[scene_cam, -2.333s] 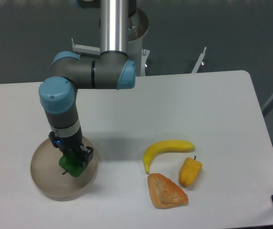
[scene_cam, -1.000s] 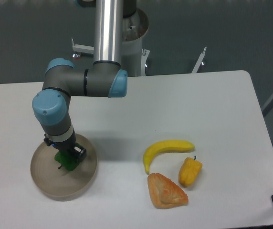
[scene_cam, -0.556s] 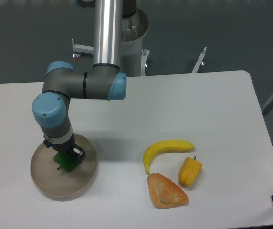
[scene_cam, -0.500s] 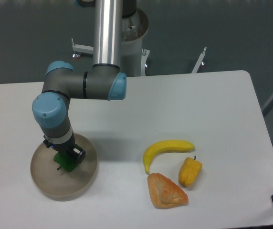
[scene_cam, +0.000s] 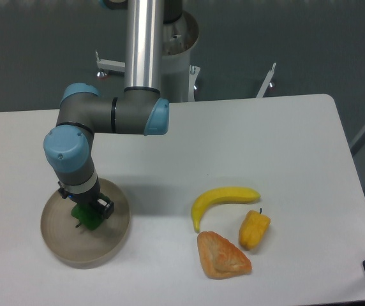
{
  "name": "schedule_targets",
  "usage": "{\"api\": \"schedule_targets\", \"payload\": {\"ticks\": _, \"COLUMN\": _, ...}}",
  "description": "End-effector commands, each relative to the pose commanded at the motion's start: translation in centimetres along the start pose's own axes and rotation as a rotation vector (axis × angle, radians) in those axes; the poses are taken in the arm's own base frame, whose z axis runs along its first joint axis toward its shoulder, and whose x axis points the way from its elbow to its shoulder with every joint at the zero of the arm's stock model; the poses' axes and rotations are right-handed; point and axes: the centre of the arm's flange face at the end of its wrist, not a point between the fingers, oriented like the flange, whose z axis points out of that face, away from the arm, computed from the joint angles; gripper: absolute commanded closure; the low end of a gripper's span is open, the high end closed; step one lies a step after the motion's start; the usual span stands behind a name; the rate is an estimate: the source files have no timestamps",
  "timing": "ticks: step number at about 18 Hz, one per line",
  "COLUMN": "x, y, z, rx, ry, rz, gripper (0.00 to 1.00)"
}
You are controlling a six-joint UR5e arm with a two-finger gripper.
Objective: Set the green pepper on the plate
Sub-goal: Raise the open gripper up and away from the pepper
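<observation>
The green pepper [scene_cam: 89, 218] sits low over the middle of the beige plate [scene_cam: 103, 254] at the table's front left. Only part of it shows below the arm's wrist. My gripper [scene_cam: 88, 212] points straight down onto the pepper and looks shut on it, with a black finger [scene_cam: 104, 208] showing at the pepper's right side. The wrist hides the rest of the fingers. Whether the pepper touches the plate's floor cannot be told.
A yellow banana [scene_cam: 224, 198], a small orange-yellow pepper [scene_cam: 254, 230] and a brown pastry [scene_cam: 223, 255] lie together at the front right of the white table. The arm's base column [scene_cam: 145, 44] stands at the back.
Over the last two seconds the gripper has carried the pepper left and down towards the plate's middle. In the last half second almost nothing has moved.
</observation>
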Motion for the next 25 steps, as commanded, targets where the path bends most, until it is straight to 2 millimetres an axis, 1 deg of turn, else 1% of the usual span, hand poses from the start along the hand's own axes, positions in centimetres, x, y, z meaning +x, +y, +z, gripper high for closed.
{"api": "schedule_targets", "payload": {"ticks": 2, "x": 0.0, "y": 0.0, "z": -0.2, "rx": 0.003, "ry": -0.001, "rz": -0.001, "gripper": 0.0}}
{"api": "schedule_targets", "payload": {"ticks": 5, "x": 0.1, "y": 0.0, "z": -0.8, "rx": 0.011, "ry": -0.005, "rz": 0.003, "gripper": 0.0}}
{"api": "schedule_targets", "payload": {"ticks": 7, "x": 0.1, "y": 0.1, "z": -1.8, "rx": 0.022, "ry": -0.009, "rz": 0.013, "gripper": 0.0}}
{"api": "schedule_targets", "payload": {"ticks": 9, "x": -0.2, "y": 0.2, "z": -2.9, "rx": 0.033, "ry": -0.014, "rz": 0.009, "gripper": 0.0}}
{"api": "schedule_targets", "payload": {"ticks": 11, "x": -0.8, "y": 1.0, "z": -4.5, "rx": 0.046, "ry": -0.025, "rz": 0.028, "gripper": 0.0}}
{"api": "schedule_targets", "payload": {"ticks": 13, "x": -1.5, "y": 1.9, "z": -5.3, "rx": 0.048, "ry": -0.035, "rz": 0.066, "gripper": 0.0}}
{"api": "schedule_targets", "payload": {"ticks": 15, "x": -3.3, "y": 3.6, "z": -6.3, "rx": 0.05, "ry": -0.042, "rz": 0.074, "gripper": 0.0}}
{"api": "schedule_targets", "payload": {"ticks": 17, "x": -4.9, "y": 5.0, "z": -6.7, "rx": 0.042, "ry": -0.048, "rz": 0.103, "gripper": 0.0}}
{"api": "schedule_targets", "payload": {"ticks": 21, "x": -10.7, "y": 8.5, "z": -7.9, "rx": 0.042, "ry": -0.067, "rz": 0.133, "gripper": 0.0}}
{"api": "schedule_targets", "payload": {"ticks": 22, "x": -11.9, "y": 9.4, "z": -8.9, "rx": 0.05, "ry": -0.079, "rz": 0.142, "gripper": 0.0}}
{"api": "schedule_targets", "payload": {"ticks": 23, "x": -12.9, "y": 10.2, "z": -9.5, "rx": 0.052, "ry": -0.088, "rz": 0.154, "gripper": 0.0}}
{"api": "schedule_targets", "payload": {"ticks": 25, "x": -14.4, "y": 11.1, "z": -9.5, "rx": 0.049, "ry": -0.091, "rz": 0.17, "gripper": 0.0}}
